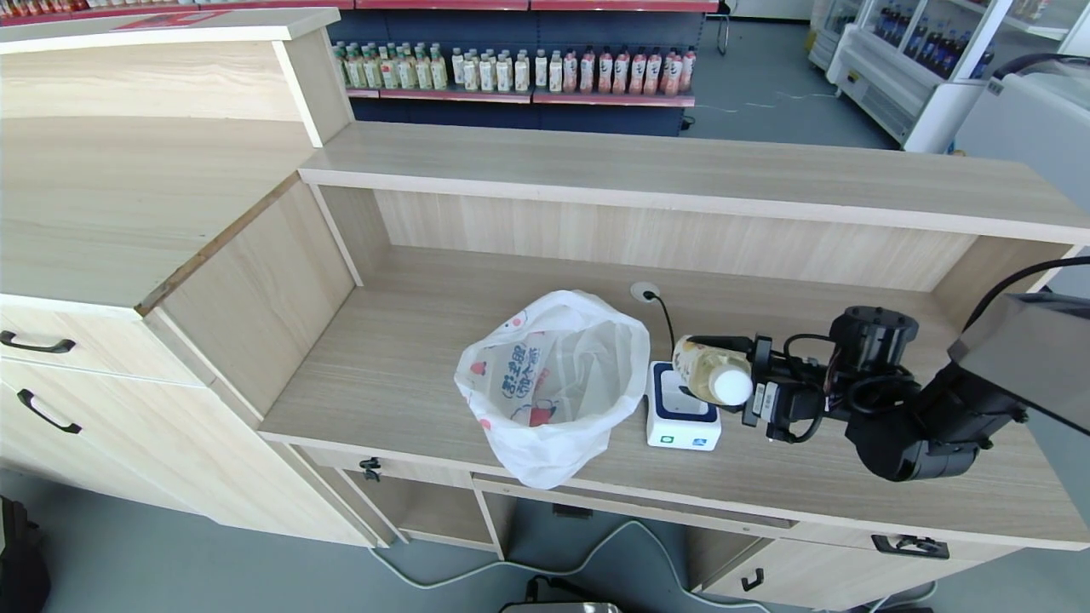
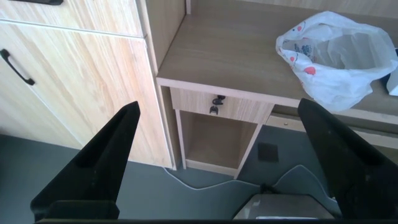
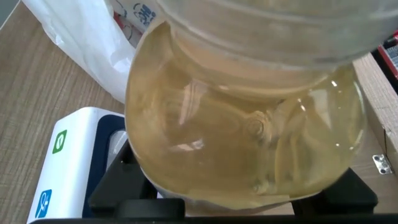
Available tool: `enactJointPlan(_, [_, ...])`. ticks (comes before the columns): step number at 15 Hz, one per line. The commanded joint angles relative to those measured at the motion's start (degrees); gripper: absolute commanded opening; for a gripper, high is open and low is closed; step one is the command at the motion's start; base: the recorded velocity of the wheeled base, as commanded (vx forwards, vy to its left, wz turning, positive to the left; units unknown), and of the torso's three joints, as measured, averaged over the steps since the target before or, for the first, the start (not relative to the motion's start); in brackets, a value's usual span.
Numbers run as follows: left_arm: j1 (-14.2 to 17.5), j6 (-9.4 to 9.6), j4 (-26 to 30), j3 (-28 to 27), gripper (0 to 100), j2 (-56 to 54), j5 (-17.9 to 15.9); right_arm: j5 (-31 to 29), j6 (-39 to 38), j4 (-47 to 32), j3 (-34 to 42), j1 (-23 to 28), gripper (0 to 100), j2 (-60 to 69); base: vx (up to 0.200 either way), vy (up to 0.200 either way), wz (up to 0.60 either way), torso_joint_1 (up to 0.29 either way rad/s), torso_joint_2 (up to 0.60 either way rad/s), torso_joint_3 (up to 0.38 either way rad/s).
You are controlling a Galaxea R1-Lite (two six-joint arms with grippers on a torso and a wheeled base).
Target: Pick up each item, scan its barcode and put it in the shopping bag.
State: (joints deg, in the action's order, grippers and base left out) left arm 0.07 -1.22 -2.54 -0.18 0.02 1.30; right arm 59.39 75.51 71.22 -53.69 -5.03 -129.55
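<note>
Bottle (image 1: 708, 368) was clamped in the right gripper (image 1: 724, 375) over the scanner (image 1: 681, 419), so its barcode likely needed tilting squarely toward it; the left gripper (image 2: 217, 168) held its fingers apart.

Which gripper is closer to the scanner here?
Right. The right gripper holds a bottle just above the scanner; the left gripper hangs open off the front edge of the counter, beyond the bag.
</note>
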Motion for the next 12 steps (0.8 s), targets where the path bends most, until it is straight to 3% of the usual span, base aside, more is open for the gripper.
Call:
enactJointPlan(1, [0.0, -0.01, 0.0, 0.0, 100, 0.0, 0.0, 0.0, -0.1, 0.6, -0.1, 0.0, 0, -1.1, 0.000, 0.000, 0.00, 0.000, 0.00, 0.000])
enactJointPlan(12, [0.0, -0.01, 0.0, 0.0, 100, 0.0, 0.0, 0.1, -0.2, 1.6, -2.6, -0.6, 0, -4.2, 0.000, 0.000, 0.00, 0.000, 0.00, 0.000])
